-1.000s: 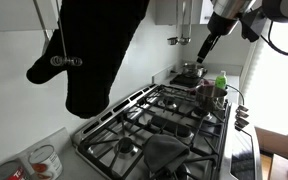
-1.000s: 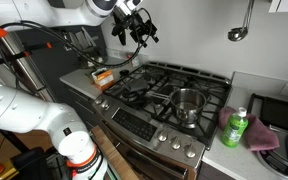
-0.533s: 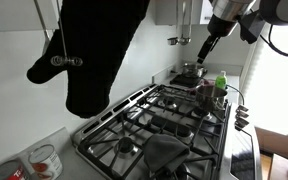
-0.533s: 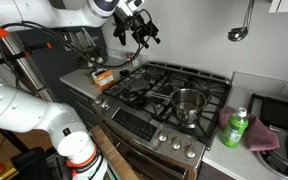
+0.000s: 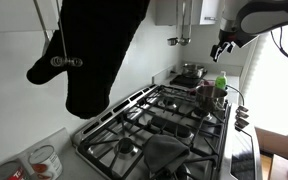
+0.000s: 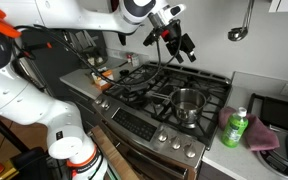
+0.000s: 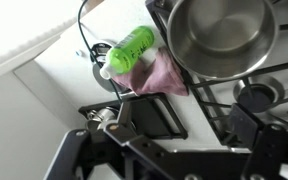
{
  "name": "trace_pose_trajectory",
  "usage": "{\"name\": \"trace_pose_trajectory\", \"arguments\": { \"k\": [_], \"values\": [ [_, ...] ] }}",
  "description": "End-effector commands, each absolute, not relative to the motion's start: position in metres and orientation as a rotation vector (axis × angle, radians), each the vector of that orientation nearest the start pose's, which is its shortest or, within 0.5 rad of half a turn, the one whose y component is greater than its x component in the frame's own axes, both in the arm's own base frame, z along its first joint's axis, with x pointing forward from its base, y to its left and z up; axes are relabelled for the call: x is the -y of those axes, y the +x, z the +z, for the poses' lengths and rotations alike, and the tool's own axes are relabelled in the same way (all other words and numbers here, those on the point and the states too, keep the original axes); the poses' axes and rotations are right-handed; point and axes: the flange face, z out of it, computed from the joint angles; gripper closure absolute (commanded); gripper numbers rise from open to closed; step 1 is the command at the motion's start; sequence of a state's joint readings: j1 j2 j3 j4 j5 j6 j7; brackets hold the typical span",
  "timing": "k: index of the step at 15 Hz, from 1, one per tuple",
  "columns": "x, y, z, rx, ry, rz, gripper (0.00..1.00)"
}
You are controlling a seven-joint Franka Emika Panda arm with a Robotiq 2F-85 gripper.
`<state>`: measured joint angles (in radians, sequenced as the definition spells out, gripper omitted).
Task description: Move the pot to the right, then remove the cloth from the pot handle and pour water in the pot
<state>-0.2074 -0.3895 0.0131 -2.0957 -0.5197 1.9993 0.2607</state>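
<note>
- My gripper point(image 6: 180, 43) hangs in the air above the stove point(image 6: 149, 88), fingers spread apart with nothing between them; in the wrist view its dark linkages fill the bottom edge.
- The pot point(image 6: 187, 104) sits on a burner grate below me. It is steel and upright, and in the wrist view point(image 7: 222, 35) its inside looks bare.
- Just beside the pot, off the stove on the counter point(image 6: 249, 158), stands a green bottle point(image 6: 235, 128). In the wrist view point(image 7: 130, 49) it shows to the side of the pot.
- A pink cloth point(image 7: 162, 75) lies between the bottle and the pot, bunched against the bottle, and its edge reaches the pot's rim in the wrist view. In an exterior view point(image 6: 263, 136) it lies on the counter on the far side of the bottle from me.
- I can make out the pot's handle in an exterior view.
- In an exterior view a black oven mitt point(image 5: 94, 50) hangs close to the lens, well apart from me, and my gripper point(image 5: 222, 47) shows above the pot point(image 5: 191, 71) at the far end of the stove.
</note>
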Motion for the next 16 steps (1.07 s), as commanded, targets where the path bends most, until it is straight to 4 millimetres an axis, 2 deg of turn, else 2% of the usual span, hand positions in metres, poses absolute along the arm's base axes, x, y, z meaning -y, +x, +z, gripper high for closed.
{"name": "trace_pose_trajectory", "arguments": {
  "k": [1,5,10,11,12,14,16],
  "values": [
    [0.179,0.456,0.606,-0.874,-3.486,-0.395,0.0],
    [0.241,0.449,0.594,-1.155,-3.359,-0.199,0.0],
    [0.3,0.437,0.581,-1.439,-3.134,-0.007,0.0],
    [0.309,0.436,0.576,-1.498,-3.084,0.013,0.0],
    [0.295,0.433,0.583,-1.389,-3.18,-0.05,0.0],
    [0.308,0.433,0.577,-1.445,-3.136,-0.022,0.0],
    [0.31,0.436,0.575,-1.463,-3.127,-0.015,0.0]
  ]
}}
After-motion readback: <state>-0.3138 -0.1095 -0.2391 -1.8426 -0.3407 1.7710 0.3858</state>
